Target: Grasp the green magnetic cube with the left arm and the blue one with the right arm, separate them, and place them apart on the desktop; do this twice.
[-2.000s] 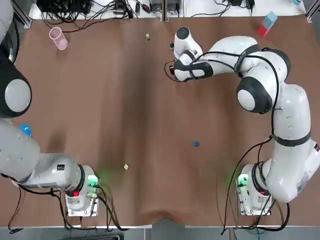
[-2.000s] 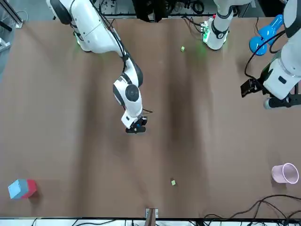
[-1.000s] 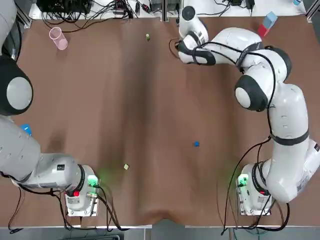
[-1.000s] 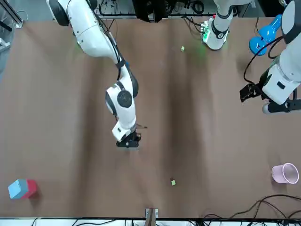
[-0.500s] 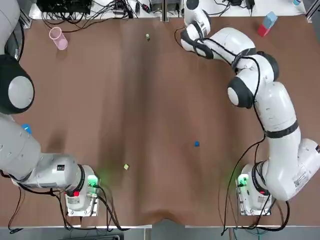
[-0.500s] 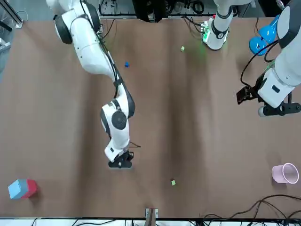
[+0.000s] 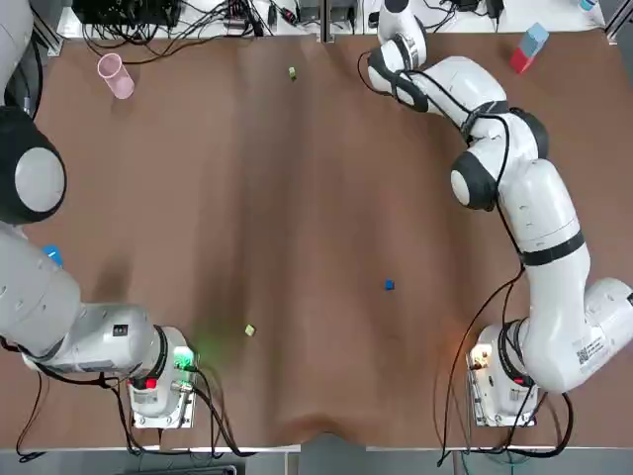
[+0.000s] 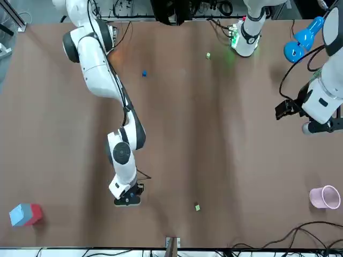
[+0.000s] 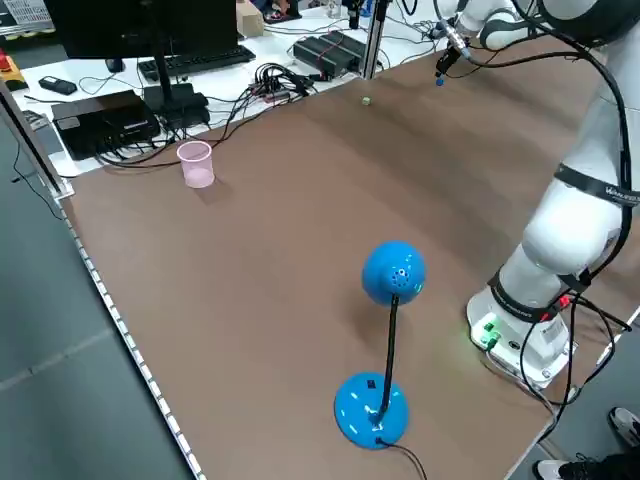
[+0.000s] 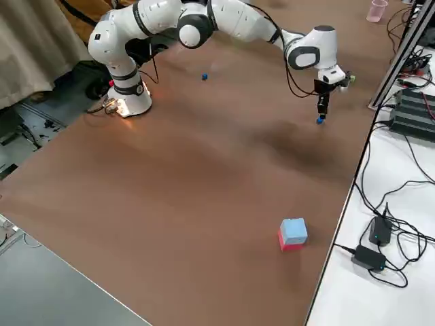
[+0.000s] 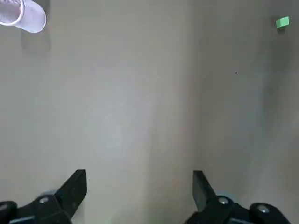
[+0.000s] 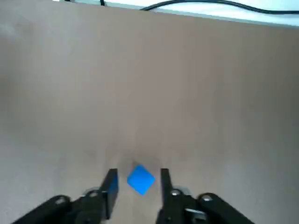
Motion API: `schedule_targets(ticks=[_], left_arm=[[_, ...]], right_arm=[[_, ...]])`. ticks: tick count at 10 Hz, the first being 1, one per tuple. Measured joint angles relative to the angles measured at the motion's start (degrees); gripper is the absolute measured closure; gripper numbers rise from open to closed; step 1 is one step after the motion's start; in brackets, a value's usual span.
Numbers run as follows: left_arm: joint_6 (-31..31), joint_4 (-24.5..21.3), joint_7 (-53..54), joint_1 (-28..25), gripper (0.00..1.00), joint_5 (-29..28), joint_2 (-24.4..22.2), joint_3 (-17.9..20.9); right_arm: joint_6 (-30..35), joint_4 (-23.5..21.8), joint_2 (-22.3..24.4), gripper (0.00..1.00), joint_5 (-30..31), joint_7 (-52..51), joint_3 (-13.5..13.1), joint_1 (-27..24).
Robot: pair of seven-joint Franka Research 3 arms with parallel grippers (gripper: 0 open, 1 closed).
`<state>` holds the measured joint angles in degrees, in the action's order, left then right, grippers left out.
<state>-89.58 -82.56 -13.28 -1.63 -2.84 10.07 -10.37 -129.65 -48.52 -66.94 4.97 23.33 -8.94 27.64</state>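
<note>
Brown table (image 7: 198, 198) carrying two green cubes and two blue, all apart. Nearest, one green cube (image 7: 248, 330) at seven o'clock and one blue cube (image 7: 389, 285) at five. At nine, the left tool (image 11: 138, 186) gapes wide and empty. Far off at twelve lies the second green cube (image 7: 292, 72). At one, the right tool (image 12: 138, 173) stands narrowly parted around the second blue cube (image 12: 140, 179), with a gap on each side. That cube is hidden from overhead.

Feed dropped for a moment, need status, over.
Left claw open, empty, parked at left. Right claw open around blue cube at far edge. Green cube apart, nearby. Nothing in the way.
</note>
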Motion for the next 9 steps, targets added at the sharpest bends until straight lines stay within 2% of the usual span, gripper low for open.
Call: schedule_targets(ticks=[1, 3, 4, 5, 6, 7, 9], left_arm=[[0.0, 0.01, 0.0, 0.01, 0.0, 0.0, 0.0, -0.01], [0.0, 0.06, 0.0, 0.1, 0.0, 0.0, -0.01, -0.08], [0.0, 0.06, 0.0, 0.1, 0.0, 0.0, -0.01, -0.11], [0.0, 0.06, 0.0, 0.09, 0.0, 0.08, 0.0, -0.12], [0.0, 0.07, 0.01, 0.06, 0.0, 0.68, 0.0, -0.11], [0.0, 0.08, 0.01, 0.04, 0.0, 1.22, -0.01, -0.07], [0.0, 0.06, -0.01, 0.03, 0.0, 1.34, 0.03, -0.02]], right_arm=[[0.05, 0.99, 0.25, 0.34, -0.2, -0.04, -0.02, -0.08], [3.95, 1.72, 4.17, 0.05, -0.46, -0.08, 0.39, -0.66], [5.76, 0.77, 7.52, 0.0, -0.49, -0.11, 1.28, -1.11], [6.87, -2.15, 12.3, 0.0, -0.5, -0.11, 2.6, -2.27], [7.66, -6.56, 17.97, 0.0, -0.51, -0.69, 4.15, -4.3], [8.13, -12.88, 25.0, 0.0, -0.52, -2.09, 5.69, -6.94], [11.0, -28.2, 41.27, 0.0, -0.59, -3.81, 10.55, -13.21]])
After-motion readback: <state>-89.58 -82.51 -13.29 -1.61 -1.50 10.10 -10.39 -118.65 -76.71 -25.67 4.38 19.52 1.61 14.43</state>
